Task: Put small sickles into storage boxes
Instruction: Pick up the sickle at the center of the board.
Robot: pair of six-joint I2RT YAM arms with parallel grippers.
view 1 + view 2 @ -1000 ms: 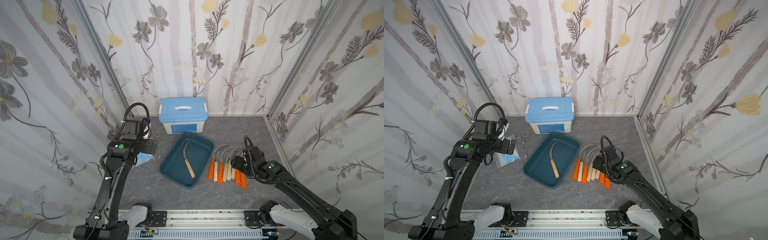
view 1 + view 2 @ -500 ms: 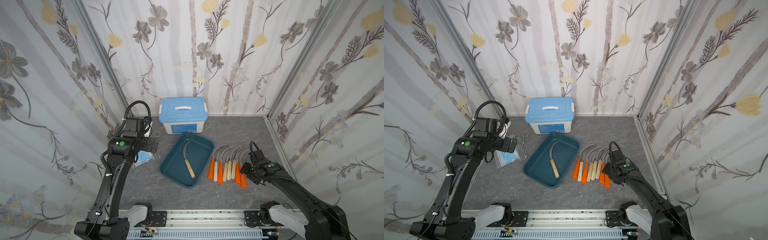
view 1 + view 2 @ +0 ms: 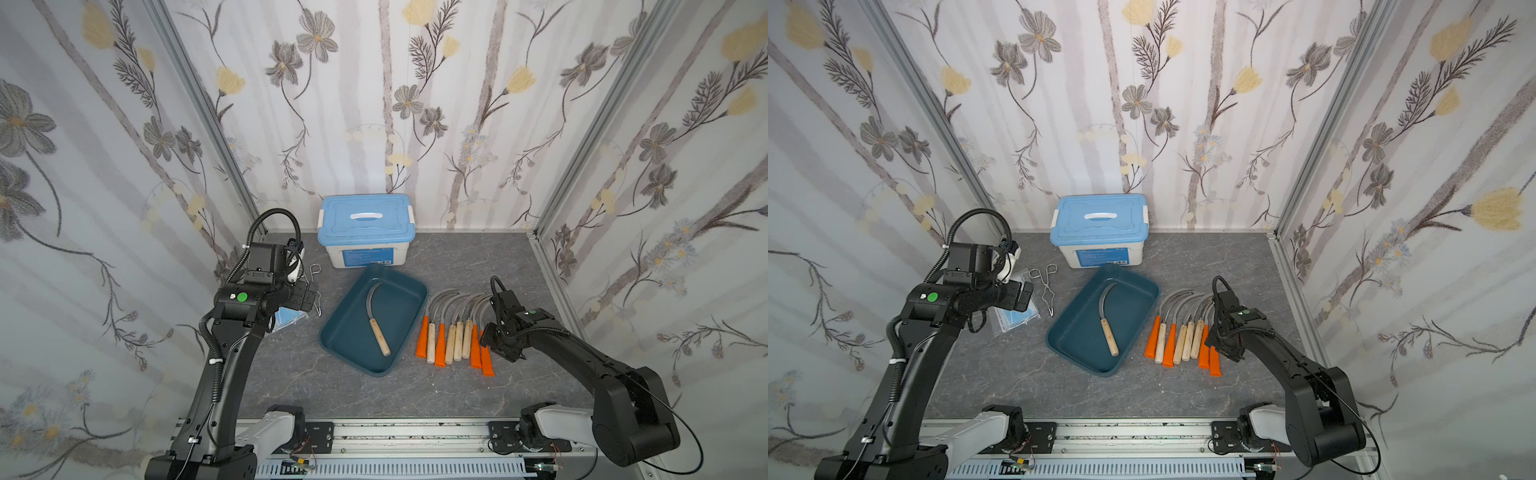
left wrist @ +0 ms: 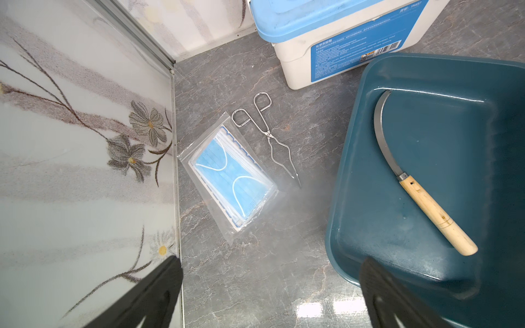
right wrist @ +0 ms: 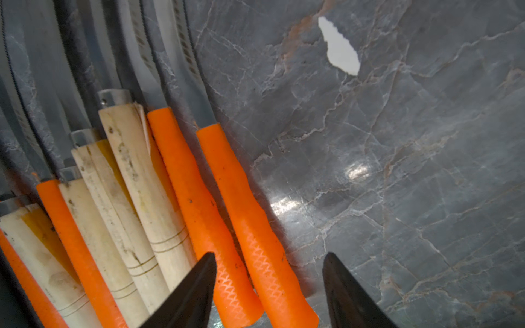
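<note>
Top views high, looking down (nearly identical), wrist views close on tray (image 4: 350,176), sickle handles (image 5: 250,213).

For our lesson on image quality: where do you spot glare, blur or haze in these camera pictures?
Right wrist view: glare patches on the grey tabletop, gripper fingertips blurred. Left wrist view: hazy smear across the teal tray wall. Both top views: evenly lit, sharp.

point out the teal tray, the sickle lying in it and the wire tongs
teal tray (image 4: 350,159): left wrist view, on its side wall
sickle (image 4: 437,215): left wrist view, on its wooden handle
wire tongs (image 4: 268,134): left wrist view, on the pivot
</note>
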